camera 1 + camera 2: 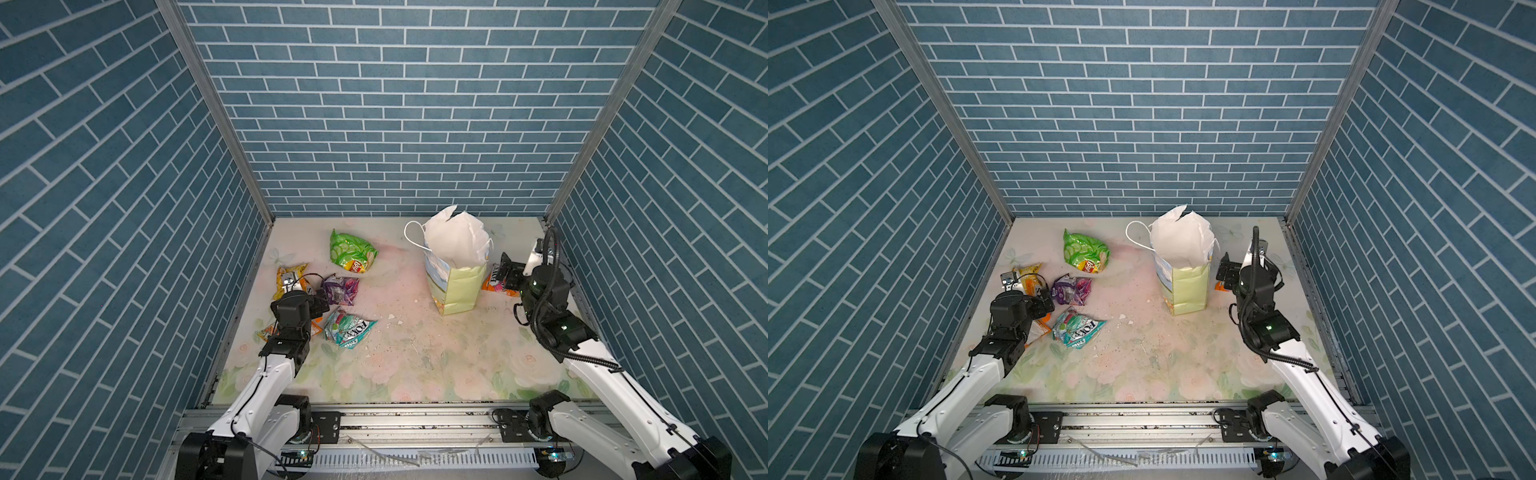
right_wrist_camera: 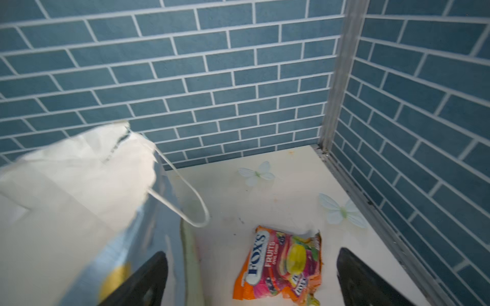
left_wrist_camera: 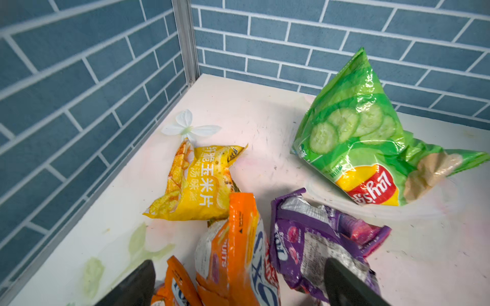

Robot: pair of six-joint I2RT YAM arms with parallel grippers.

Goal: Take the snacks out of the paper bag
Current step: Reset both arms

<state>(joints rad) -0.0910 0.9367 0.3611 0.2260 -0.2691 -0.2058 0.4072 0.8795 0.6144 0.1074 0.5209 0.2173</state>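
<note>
1. Well, on the left side the left gripper (image 3: 240,267) hangs over a heap of snacks with its jaws wide apart, and it holds nothing.
2. Under and around it lie a yellow packet (image 3: 196,182), an orange pack (image 3: 233,238) and a purple pack (image 3: 318,238). A teal pack (image 1: 349,328) lies just beside them, and a green chip bag (image 3: 358,137) lies farther back. All of these are out of the bag, on the table (image 1: 415,353).
3. They look light, soft and crinkly, and the shiny foil may slip. A flat sealed edge or a corner seems the best place to pinch, not the puffy middle (the chips inside would likely crack).
4. Farther right, the paper bag (image 1: 457,266) stands upright with a torn rim (image 1: 453,216) and a white cord handle (image 1: 411,237). The paper looks thin, so the bag would likely tip or tear if pushed from the side.
5. Its white inner walls hide the bottom, so nobody can tell whether a snack is left inside.
6. Just beside the bag, on its right, an orange FOX'S packet (image 2: 281,262) lies flat on the table. The right gripper (image 2: 252,254) hangs above it with its jaws spread wide, gripping nothing.
7. In both top views the right arm hides most of that packet, and the left arm covers part of the orange pack. The bag looks blurry in the right wrist view.
</note>
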